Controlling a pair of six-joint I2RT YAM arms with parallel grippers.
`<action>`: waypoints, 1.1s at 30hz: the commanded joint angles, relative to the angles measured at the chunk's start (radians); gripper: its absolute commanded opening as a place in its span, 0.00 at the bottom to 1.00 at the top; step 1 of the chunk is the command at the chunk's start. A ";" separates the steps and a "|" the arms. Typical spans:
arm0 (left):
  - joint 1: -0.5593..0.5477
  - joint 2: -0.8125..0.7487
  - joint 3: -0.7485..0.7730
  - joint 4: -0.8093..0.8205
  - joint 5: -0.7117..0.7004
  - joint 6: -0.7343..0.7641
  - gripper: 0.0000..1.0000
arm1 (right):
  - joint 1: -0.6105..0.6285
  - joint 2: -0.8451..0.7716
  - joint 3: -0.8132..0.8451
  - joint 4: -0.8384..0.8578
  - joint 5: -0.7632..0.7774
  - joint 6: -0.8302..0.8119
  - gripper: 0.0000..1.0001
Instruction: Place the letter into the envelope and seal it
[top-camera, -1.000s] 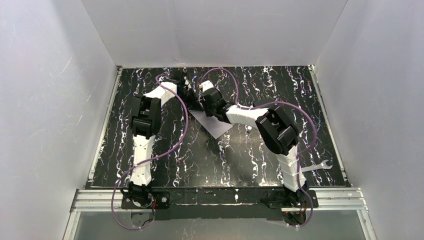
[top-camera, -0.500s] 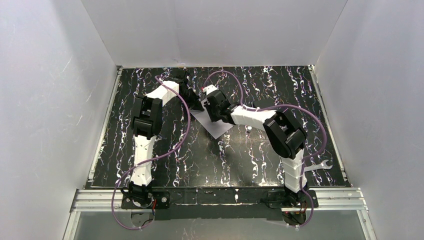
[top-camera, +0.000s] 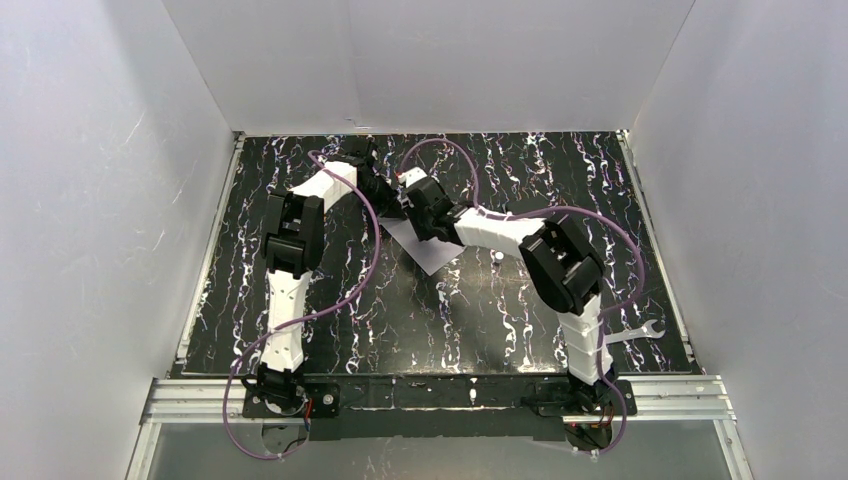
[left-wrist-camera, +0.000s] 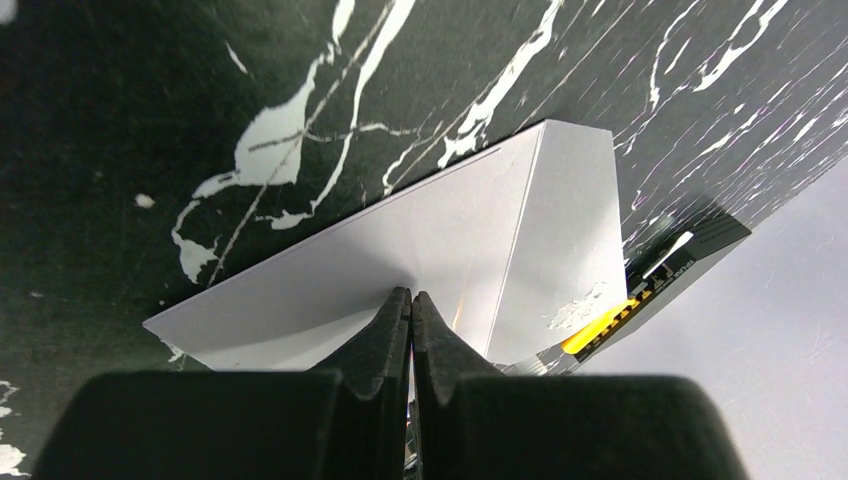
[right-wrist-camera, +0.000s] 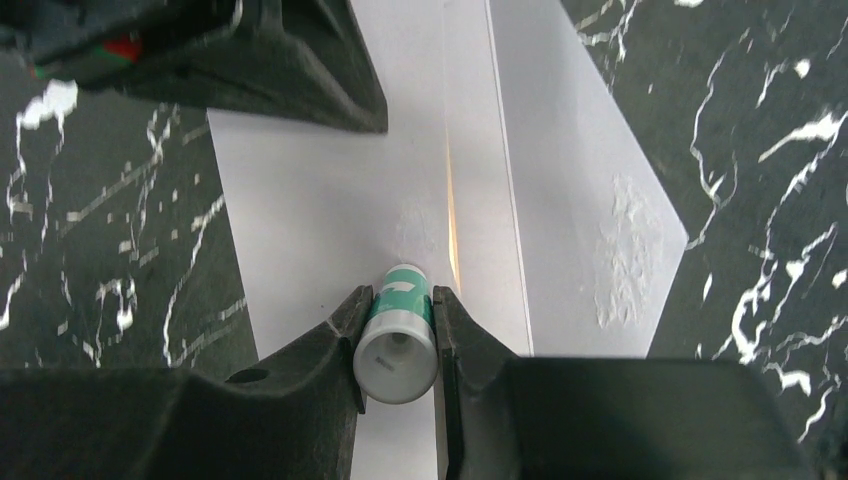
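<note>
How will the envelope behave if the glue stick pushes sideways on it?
The envelope looks thin and flat, so it is probably light and would likely slide on the smooth table when the glue stick pushes. Its crease suggests it bends easily. The left tool, resting closed on its face, may hold it in place.

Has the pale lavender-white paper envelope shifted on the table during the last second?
No. The pale lavender-white paper envelope keeps its near corner on the same white vein of the black marbled table.

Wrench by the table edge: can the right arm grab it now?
Probably not yet: its fingers are full, shut on a glue stick over the envelope. Nothing lies around the wrench.
</note>
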 joint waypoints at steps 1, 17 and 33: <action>0.006 0.072 -0.020 -0.031 -0.098 0.039 0.00 | 0.003 0.113 0.071 0.019 0.048 -0.022 0.01; 0.006 0.084 -0.004 -0.030 -0.074 0.057 0.00 | -0.026 0.124 0.026 0.069 -0.099 0.026 0.01; 0.006 0.084 -0.013 -0.022 -0.059 0.039 0.00 | -0.057 -0.026 -0.016 -0.221 -0.122 0.011 0.01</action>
